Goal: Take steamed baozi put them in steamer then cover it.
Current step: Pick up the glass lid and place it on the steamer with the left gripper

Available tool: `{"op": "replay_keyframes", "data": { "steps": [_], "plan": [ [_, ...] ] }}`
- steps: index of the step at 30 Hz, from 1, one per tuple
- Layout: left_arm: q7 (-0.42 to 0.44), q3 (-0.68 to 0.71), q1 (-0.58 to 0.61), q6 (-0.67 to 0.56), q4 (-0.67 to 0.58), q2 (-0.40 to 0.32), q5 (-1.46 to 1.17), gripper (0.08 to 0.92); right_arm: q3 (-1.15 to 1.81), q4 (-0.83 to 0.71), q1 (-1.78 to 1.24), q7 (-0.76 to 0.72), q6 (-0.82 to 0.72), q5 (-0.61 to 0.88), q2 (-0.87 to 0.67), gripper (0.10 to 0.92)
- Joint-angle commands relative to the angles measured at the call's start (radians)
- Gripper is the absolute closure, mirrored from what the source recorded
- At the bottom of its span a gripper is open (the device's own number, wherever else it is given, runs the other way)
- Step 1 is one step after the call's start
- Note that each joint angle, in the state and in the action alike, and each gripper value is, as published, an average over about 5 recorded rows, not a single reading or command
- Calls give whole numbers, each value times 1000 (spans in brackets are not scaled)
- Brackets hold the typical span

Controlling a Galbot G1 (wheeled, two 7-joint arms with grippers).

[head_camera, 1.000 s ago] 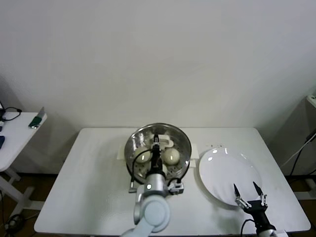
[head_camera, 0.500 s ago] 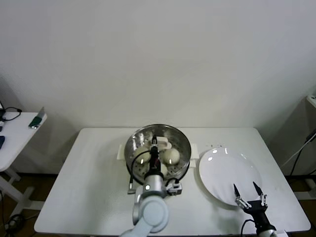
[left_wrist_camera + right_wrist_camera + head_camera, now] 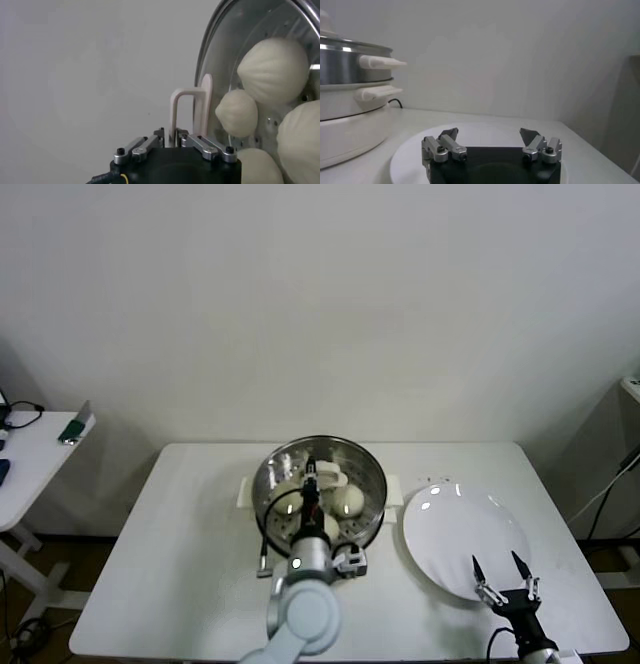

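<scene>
The steamer [image 3: 376, 481], a shiny steel pot on a cream-white base, stands mid-table. The clear glass lid [image 3: 345, 464] lies over it. Steamed baozi [image 3: 347, 501] show through the glass, several of them in the left wrist view [image 3: 272, 70]. My left gripper [image 3: 311, 483] reaches over the pot's middle. Its jaws [image 3: 170, 137] sit tight on either side of the lid's white handle [image 3: 204, 105]. My right gripper [image 3: 503, 566] hovers open and empty over the near edge of the white plate [image 3: 450, 524], also seen in the right wrist view [image 3: 489, 134].
The white table [image 3: 180, 564] carries only the steamer and the bare plate [image 3: 410, 155]. The pot's side handles [image 3: 380, 62] stick out toward the plate. A black cable [image 3: 266, 534] hangs by the pot's near left. A small side table [image 3: 30, 454] stands far left.
The lid still lies on the pot, and my left gripper has barely moved. The right arm has not moved.
</scene>
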Motion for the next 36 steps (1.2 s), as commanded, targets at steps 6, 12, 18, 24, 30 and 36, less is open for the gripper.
{"op": "replay_keyframes", "data": {
  "steps": [6,12,18,24,30,36],
  "plan": [
    [3,6,10,10,-63,27,-91,750,-2,5,1,-3,-10,-4,2,203],
    [6,-1,16,19,-163,82,-211,593,-9,22,-4,21,-46,29,-4,203],
    [-28,-31,63,3,-233,154,-320,428,-21,27,-8,65,-73,15,-8,203],
    [-181,-89,150,-110,-336,186,-588,256,-31,26,3,78,-62,-13,1,203],
    [-326,-243,308,-345,-373,187,-830,180,-44,26,8,79,-65,-25,-2,203],
    [-401,-494,467,-578,-376,162,-1182,177,-48,34,12,80,-56,-21,3,203]
  ]
}}
